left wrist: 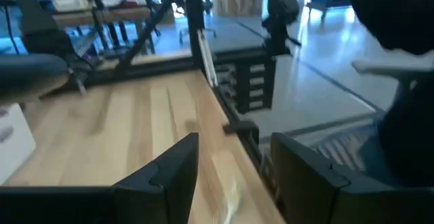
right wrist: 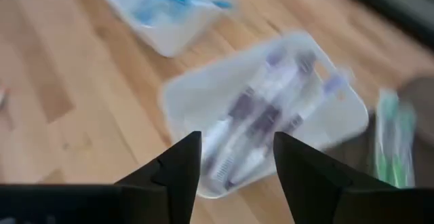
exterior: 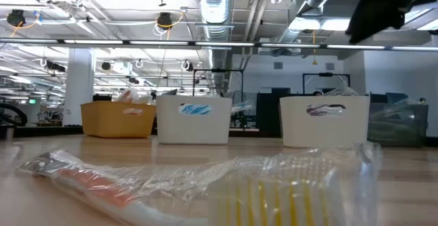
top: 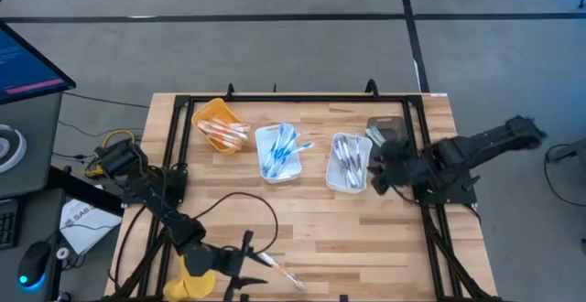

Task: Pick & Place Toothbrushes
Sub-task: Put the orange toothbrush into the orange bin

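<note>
— Toothbrushes (top: pixel 279 149), where are they?
— Blue ones lie in the middle white tray (top: pixel 278 153). Orange ones are in the yellow tray (top: pixel 220 124), purple ones in the other white tray (top: pixel 349 162), green ones in the dark tray (top: pixel 386 132). One wrapped orange toothbrush (top: pixel 280 269) lies alone near the table's front edge.
— And the grippers?
— The right gripper (right wrist: pixel 234 157) hangs over the tray of purple ones, fingers apart, holding nothing. The left gripper (left wrist: pixel 234 173) sits low near the lone brush, partly open, holding nothing too.
</note>
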`<action>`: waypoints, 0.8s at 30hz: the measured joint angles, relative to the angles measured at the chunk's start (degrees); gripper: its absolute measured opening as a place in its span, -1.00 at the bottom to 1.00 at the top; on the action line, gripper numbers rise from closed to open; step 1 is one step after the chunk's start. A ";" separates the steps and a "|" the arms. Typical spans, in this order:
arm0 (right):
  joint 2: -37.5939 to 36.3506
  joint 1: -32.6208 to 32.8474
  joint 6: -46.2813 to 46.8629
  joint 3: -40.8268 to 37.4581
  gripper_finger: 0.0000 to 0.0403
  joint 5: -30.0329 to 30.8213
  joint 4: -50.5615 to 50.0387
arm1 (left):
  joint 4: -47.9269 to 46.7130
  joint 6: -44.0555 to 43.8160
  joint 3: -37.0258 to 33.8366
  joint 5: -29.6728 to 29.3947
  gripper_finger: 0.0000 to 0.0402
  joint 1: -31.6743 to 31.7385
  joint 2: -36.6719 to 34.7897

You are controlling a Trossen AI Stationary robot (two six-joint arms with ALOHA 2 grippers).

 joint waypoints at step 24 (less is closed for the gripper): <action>21.73 47.02 15.57 0.28 -0.13 46.53 4.08 | -34.75 -2.77 16.64 4.08 -0.12 2.93 4.04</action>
